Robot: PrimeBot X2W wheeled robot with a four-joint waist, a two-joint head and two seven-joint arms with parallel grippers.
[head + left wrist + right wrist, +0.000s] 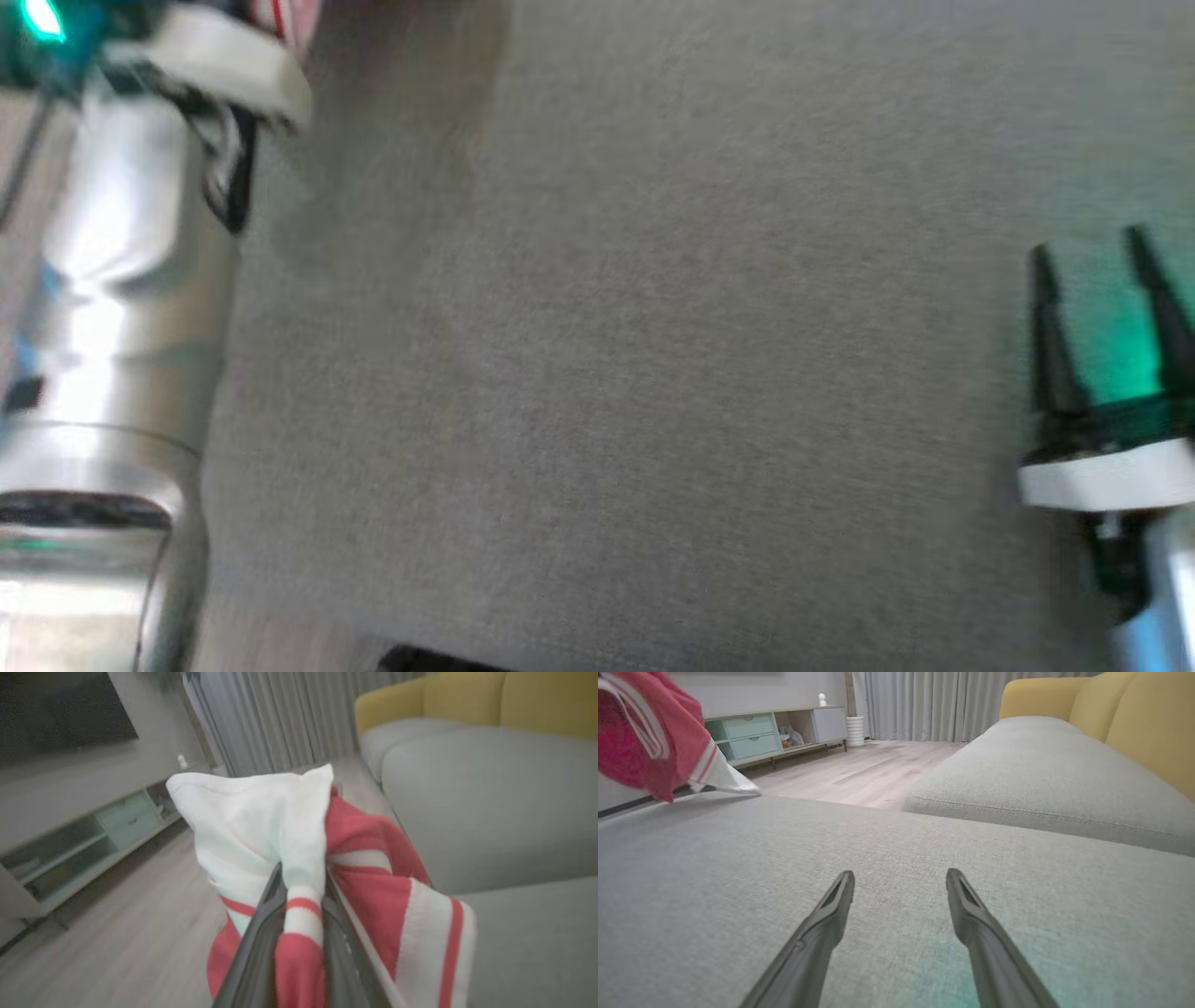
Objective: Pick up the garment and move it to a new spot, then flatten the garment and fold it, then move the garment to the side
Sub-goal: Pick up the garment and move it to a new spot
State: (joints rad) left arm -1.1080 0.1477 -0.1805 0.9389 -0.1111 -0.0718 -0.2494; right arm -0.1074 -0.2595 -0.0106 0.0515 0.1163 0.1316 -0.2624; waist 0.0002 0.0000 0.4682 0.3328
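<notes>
Garment (pixel 261 821) in grip of left hand (pixel 302 876)

No legible txt, labels, brands or nos. in any view. Garment (pixel 373 891) is plain red/white stripes w/o readable print; head view is blurred.

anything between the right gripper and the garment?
Bare stretch. In the right wrist view, plain grey sofa cushion runs from the right gripper to the red-and-white garment at upper left.

Grey cushion (pixel 896 858) lies open; yellow backrest (pixel 1148 732) walls one side.
</notes>
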